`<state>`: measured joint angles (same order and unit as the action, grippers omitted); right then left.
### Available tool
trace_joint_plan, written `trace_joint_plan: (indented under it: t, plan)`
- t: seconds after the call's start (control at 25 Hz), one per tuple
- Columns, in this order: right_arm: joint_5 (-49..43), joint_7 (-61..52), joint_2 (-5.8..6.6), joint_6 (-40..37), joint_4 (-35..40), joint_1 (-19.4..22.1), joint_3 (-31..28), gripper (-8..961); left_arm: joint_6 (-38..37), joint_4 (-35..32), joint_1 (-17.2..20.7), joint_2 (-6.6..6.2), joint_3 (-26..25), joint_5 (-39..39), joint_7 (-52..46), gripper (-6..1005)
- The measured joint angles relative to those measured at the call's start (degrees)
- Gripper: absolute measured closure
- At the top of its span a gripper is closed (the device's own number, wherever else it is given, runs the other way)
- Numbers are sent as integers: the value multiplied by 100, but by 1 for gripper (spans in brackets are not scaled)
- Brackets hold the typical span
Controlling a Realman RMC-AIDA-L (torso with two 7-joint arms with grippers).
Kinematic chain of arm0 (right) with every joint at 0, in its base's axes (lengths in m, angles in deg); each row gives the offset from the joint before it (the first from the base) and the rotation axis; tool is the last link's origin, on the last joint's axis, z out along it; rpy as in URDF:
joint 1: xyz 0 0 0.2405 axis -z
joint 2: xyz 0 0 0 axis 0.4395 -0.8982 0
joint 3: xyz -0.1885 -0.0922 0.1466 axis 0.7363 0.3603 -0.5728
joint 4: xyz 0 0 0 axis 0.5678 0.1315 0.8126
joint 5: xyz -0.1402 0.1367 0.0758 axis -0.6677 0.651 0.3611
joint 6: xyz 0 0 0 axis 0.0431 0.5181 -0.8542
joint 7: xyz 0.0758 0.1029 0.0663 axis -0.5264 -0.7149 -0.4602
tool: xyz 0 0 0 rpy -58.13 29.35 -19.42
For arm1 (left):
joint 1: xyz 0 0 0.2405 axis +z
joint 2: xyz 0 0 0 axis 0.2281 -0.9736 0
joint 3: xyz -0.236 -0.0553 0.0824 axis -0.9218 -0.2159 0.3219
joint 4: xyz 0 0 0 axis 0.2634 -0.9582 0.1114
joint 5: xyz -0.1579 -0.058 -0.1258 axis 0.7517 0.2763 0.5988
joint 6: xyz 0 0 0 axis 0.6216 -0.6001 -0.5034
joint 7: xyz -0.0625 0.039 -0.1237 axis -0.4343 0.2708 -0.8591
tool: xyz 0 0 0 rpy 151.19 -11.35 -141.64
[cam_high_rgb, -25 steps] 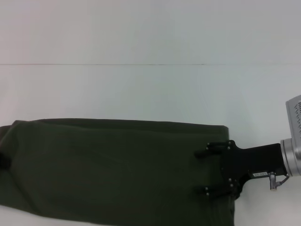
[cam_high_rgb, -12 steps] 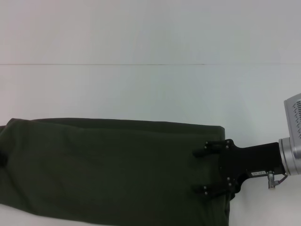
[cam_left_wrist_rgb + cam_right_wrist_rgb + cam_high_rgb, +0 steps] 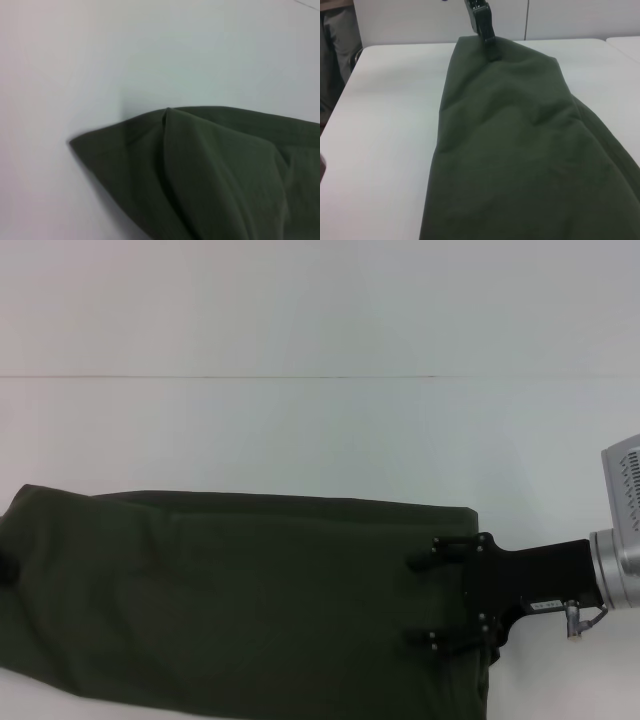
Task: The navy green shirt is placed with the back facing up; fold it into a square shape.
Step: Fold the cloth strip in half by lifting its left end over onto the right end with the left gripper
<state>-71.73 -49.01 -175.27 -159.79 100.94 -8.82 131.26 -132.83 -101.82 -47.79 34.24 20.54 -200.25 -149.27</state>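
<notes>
The navy green shirt (image 3: 240,600) lies as a long dark olive band across the white table (image 3: 320,430), plain side up. My right gripper (image 3: 418,600) is at its right end, its black fingers (image 3: 440,544) spread wide apart over the cloth. My left gripper (image 3: 5,566) shows only as a dark tip at the shirt's left end. In the right wrist view the left gripper (image 3: 488,45) pinches the far end of the shirt (image 3: 520,140). The left wrist view shows a shirt corner (image 3: 200,165) raised above the table.
A seam in the tabletop (image 3: 220,377) runs across behind the shirt. In the right wrist view the table's edge (image 3: 345,85) shows, with grey cloth (image 3: 340,35) beyond it.
The shirt's left end has shifted a little to the left and its corner has risen. My right gripper has slid slightly left over the cloth.
</notes>
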Motion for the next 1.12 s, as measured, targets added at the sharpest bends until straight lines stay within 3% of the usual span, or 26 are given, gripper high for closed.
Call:
trace_joint_plan:
  t: [0.64,0.84,1.12]
  plan:
    - [191,70,-11,26,-51,24,89,47,-900,-46,-139,-29,-388,534,-31,858]
    - [191,167,-11,26,-81,35,88,212,-1242,-46,-238,15,-433,852,-130,858]
    - [313,282,-11,24,-157,79,84,529,-1688,-2,-350,170,-412,1500,-363,858]
